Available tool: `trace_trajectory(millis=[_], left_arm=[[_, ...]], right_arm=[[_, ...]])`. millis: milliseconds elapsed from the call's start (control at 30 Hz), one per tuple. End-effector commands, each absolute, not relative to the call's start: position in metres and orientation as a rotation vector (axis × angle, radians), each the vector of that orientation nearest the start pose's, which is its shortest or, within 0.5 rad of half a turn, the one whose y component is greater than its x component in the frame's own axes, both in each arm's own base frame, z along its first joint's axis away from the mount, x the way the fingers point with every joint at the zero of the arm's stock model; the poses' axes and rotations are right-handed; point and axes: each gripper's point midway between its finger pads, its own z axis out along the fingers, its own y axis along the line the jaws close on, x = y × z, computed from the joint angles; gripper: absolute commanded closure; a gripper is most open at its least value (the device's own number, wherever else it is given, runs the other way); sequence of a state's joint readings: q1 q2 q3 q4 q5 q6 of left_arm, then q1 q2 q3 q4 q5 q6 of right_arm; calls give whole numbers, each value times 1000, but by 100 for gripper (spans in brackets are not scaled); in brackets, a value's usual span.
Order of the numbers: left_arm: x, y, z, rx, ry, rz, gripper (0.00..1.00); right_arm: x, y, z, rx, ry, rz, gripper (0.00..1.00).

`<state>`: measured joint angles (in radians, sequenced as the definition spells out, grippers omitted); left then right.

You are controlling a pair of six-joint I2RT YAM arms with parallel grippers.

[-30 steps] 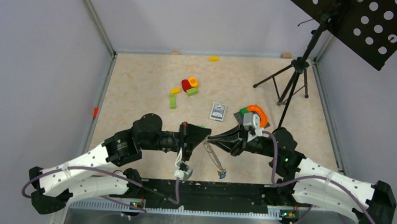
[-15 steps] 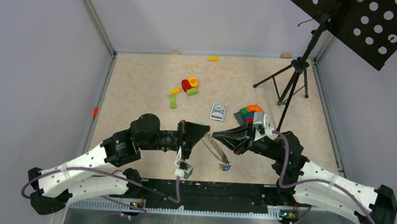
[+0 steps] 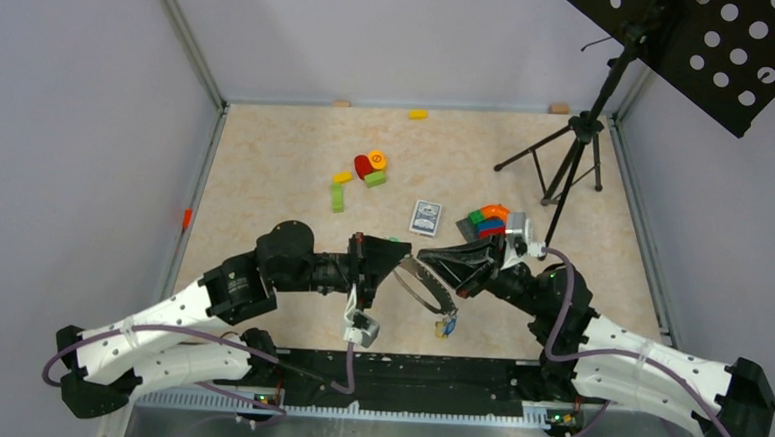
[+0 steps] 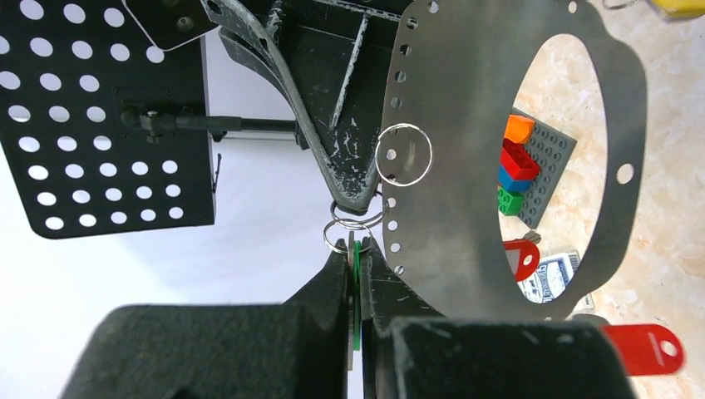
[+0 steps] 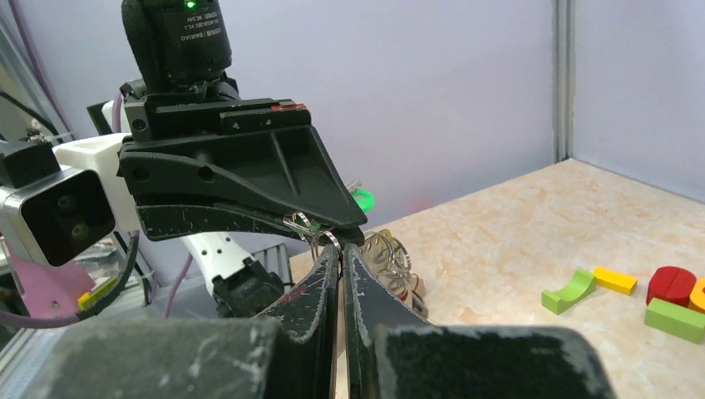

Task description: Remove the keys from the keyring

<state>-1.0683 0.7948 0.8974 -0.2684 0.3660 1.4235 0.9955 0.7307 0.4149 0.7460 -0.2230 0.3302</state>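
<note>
The keyring (image 3: 428,289), a wide flat grey metal loop with small holes along its rim (image 4: 465,125), hangs tilted in the air between my two grippers. My left gripper (image 3: 398,262) is shut on a green key tag (image 4: 357,283), which joins small split rings (image 4: 353,223). My right gripper (image 3: 422,256) meets it tip to tip and is shut at the keyring's edge among those rings (image 5: 341,248). A blue-tagged key (image 3: 445,328) dangles from the loop's low end. Red tags (image 4: 520,258) also hang from it.
A playing-card box (image 3: 426,218) lies behind the grippers. Coloured blocks sit on a grey baseplate (image 3: 487,222). More blocks (image 3: 369,167) and a green one (image 3: 337,198) lie farther back. A black tripod stand (image 3: 567,158) occupies the back right corner.
The right arm has turned and risen. The keyring swung from hanging edge-on to a tilted, broader face, and the blue-tagged key shifted right. The left arm held still.
</note>
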Motion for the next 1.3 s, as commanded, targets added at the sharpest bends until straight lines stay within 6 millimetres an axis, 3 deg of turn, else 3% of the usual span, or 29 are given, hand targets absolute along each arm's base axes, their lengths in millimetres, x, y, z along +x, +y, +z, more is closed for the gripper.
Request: trace_trajectory(millis=[0,233,367,600,700,833,933,1000,1133,1267], left_arm=[[132,-294,357,1637,260,-45,100],[134,-292,362,1629,260,-24,100],[134,-291,364,1626,260,-21,100],[135,-292,362,1629,260,-21,100],[135,-293,362,1630,258,-21,100],[135,-292,363,1629,262,-17,100],[135,-292,362,1631,262,-20,100],[134,-292,362,1632,261,-25,100],[134,-293,362,1632,261,-29,100],[133,-292,363,1629,258,-31,100]], right_arm=[[133,278,362,-472,1037,1294,100],[129,288,320,-614,1184,1234,100],[119,287,303,-678,1218,1253,83],[106,286,293,-726,1235,1290,71],[97,288,290,-780,1229,1319,77],[64,290,297,-919,1116,1438,82],[46,289,309,-967,1018,1507,77],[55,288,313,-911,1027,1474,75],[98,283,309,-745,1141,1287,71],[116,281,319,-697,1134,1194,63]])
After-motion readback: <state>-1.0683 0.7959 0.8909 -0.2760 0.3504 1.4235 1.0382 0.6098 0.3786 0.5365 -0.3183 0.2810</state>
